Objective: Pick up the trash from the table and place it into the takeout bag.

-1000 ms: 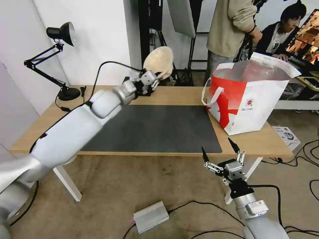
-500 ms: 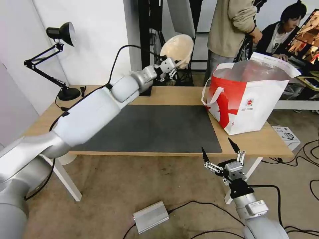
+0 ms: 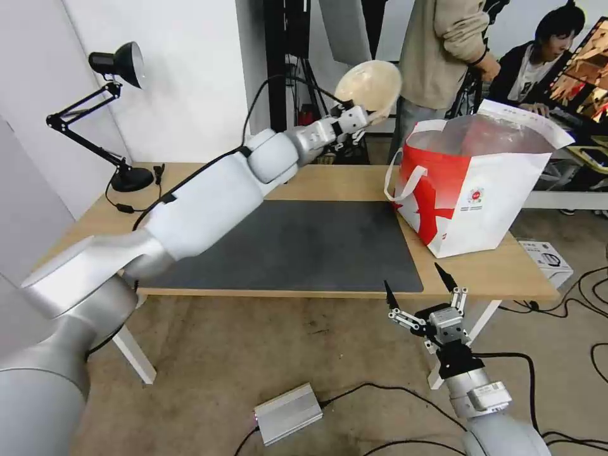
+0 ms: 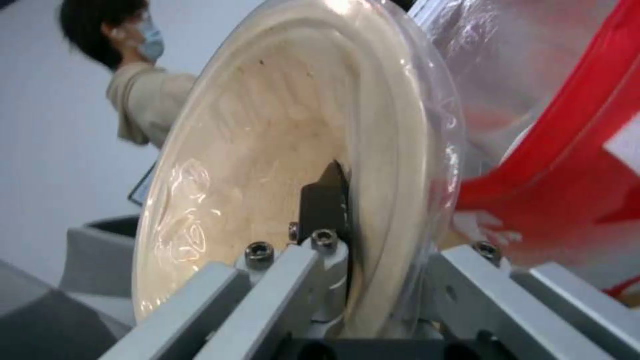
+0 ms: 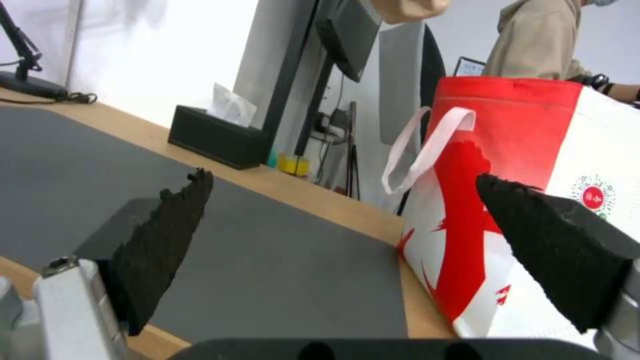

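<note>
Beige and glossy, the domed bowl (image 3: 368, 87) is pinched by its rim in the left hand (image 3: 360, 118), which is raised high above the far edge of the bench (image 3: 329, 180). In the left wrist view one dark fingertip (image 4: 325, 197) presses against the inner face of the bowl (image 4: 280, 165) while the rim runs between the two fingers, so the hand is closed on it. The bowl stands on edge, tilted, sitting at about 1 o'clock from the hand in the head view.

Outward from there, at roughly 4 o'clock from the bowl, the white-and-red takeout bag (image 3: 472, 190) stands upright on the right end of the bench, its mouth open and clear plastic lining showing. The bowl is near the bag's left upper corner but apart from it, outside the opening. In the wrist view the bag's red panel (image 4: 587, 150) lies just behind the bowl.

The dark grey mat (image 3: 297, 244) covers the middle of the bench, at about 8 o'clock from the bag.

The right hand (image 3: 421, 290) hangs below the bench's near edge, at about 6 o'clock from the bag, its fingers spread wide and holding nothing. Its own view looks across the mat (image 5: 200, 240) to the bag (image 5: 533, 200) and a black tissue box (image 5: 217, 135) at the bench's far edge.
</note>
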### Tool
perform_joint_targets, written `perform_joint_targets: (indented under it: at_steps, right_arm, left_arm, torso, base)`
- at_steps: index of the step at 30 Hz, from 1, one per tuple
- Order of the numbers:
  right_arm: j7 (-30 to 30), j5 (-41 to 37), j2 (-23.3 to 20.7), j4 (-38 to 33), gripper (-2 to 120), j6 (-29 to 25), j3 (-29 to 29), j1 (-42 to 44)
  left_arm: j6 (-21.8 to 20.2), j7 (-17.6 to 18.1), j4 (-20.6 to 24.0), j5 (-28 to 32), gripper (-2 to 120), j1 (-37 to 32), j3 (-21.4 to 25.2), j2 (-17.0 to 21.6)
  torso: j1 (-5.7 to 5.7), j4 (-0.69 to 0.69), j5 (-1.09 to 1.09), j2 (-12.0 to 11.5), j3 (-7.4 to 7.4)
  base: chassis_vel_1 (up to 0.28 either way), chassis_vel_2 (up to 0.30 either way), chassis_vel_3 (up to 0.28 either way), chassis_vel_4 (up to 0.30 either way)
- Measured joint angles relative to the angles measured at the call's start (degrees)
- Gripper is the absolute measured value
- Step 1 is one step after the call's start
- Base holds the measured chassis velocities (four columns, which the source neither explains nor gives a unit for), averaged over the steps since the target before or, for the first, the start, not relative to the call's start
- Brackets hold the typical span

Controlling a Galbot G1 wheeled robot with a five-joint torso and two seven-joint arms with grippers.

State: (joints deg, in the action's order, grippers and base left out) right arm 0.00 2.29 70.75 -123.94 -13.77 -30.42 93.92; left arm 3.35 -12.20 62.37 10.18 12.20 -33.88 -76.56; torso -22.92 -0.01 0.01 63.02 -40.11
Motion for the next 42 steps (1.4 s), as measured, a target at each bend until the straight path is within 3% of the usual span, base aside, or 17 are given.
perform_joint_targets:
  at_steps: [5,15,26,42]
  right_arm:
    - [0.0,0.0,0.0,0.0,100,0.0,0.0,0.0]
    - [0.0,0.0,0.0,0.0,100,0.0,0.0,0.0]
    - [0.0,0.0,0.0,0.0,100,0.0,0.0,-0.01]
    - [0.0,0.0,0.0,0.0,100,0.0,0.0,0.0]
  left_arm:
    - [0.98,-0.12,-3.2,-1.95,1,0.81,-0.93,-2.99]
    - [1.3,-0.12,-5.72,-4.05,1,1.28,-1.82,-5.19]
    - [2.9,-1.71,-12.65,-10.59,1,3.29,-1.7,-12.23]
    - [3.0,-1.73,-15.98,-13.29,1,3.91,-2.52,-14.9]
  torso:
    - [0.0,0.01,-0.01,0.0,0.0]
    - [0.0,0.03,-0.01,0.0,0.0]
    - [0.0,0.0,0.0,0.0,0.0]
    - [0.0,0.01,-0.01,0.0,0.0]
  base:
    - [0.0,0.0,0.0,0.0]
    - [0.0,0.0,0.0,0.0]
    - [0.0,0.0,0.0,0.0]
    - [0.0,0.0,0.0,0.0]
